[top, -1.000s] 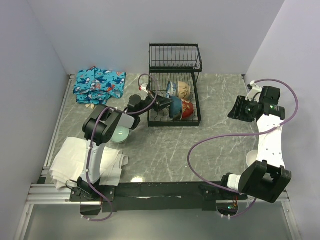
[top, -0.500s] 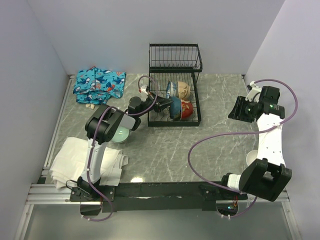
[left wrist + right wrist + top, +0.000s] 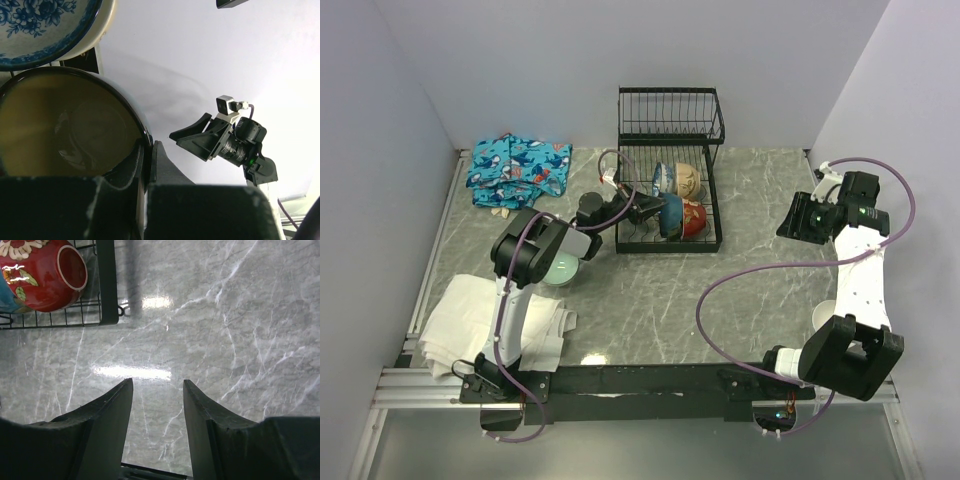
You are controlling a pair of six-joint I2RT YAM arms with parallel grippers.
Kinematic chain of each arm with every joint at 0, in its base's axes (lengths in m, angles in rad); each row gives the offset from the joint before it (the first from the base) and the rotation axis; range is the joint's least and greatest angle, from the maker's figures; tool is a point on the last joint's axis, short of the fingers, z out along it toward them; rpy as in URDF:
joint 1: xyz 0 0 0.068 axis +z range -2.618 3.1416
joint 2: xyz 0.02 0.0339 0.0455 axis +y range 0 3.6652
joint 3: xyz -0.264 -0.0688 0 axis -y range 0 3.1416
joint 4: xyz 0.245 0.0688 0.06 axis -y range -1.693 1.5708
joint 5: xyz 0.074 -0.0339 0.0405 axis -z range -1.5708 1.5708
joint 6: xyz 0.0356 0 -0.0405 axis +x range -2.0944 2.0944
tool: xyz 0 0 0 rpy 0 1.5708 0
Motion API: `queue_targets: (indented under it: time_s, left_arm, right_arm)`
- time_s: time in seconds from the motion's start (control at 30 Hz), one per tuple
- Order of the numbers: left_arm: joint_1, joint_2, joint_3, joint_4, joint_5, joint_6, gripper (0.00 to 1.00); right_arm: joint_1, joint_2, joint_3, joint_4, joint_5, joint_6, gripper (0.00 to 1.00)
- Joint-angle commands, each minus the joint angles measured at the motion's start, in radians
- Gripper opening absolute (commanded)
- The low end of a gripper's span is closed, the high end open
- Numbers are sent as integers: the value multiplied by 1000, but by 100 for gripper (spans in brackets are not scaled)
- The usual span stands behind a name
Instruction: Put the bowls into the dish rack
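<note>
The black wire dish rack (image 3: 707, 236) stands at the back middle with several bowls on edge in it. A blue-and-white patterned bowl (image 3: 665, 178) leans by a cream one (image 3: 688, 181). In front stand a blue-bottomed bowl (image 3: 671, 214) and a red one (image 3: 693, 218). My left gripper (image 3: 642, 208) reaches into the rack, shut on the rim of the dark-rimmed, olive-brown bowl (image 3: 65, 125); the patterned bowl (image 3: 40, 25) is just above it. A pale green bowl (image 3: 560, 268) lies under my left arm. My right gripper (image 3: 798, 220) hangs open and empty over bare table right of the rack.
A blue printed cloth (image 3: 515, 168) lies at the back left and a white towel (image 3: 485, 325) at the front left. A white bowl (image 3: 824, 316) shows partly behind my right arm. The right wrist view shows the red bowl (image 3: 45, 275) and the rack's corner (image 3: 106, 280).
My left wrist has shifted very slightly at the rack, still on the bowl's rim. The right arm has not moved.
</note>
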Motion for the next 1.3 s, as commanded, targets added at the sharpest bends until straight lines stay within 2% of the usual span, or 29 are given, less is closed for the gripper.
queue_targets:
  time_s: [0.0, 0.9, 0.97, 1.0, 1.03, 1.17, 1.27]
  left_arm:
    - [-4, -21, -4, 8, 18, 47, 1]
    - [14, -90, -58, -67, -21, 113, 2]
    - [16, -93, -55, -78, -21, 122, 5]
    - [14, -92, -52, -83, -19, 124, 11]
    - [14, -87, -47, -95, -15, 124, 12]
    - [14, -58, -19, -101, -11, 119, 14]
    - [14, -52, -6, -122, -5, 118, 27]
  right_arm:
    - [-4, -10, 10, 20, -4, 4, 53]
    - [-3, -23, -20, 39, -8, 16, 53]
    - [-3, -25, -22, 36, -8, 15, 53]
    - [-3, -26, -23, 39, -8, 16, 53]
    - [-3, -25, -23, 39, -10, 16, 53]
    - [-3, -16, -13, 39, -10, 16, 53]
    - [-3, -13, -6, 37, -11, 15, 53]
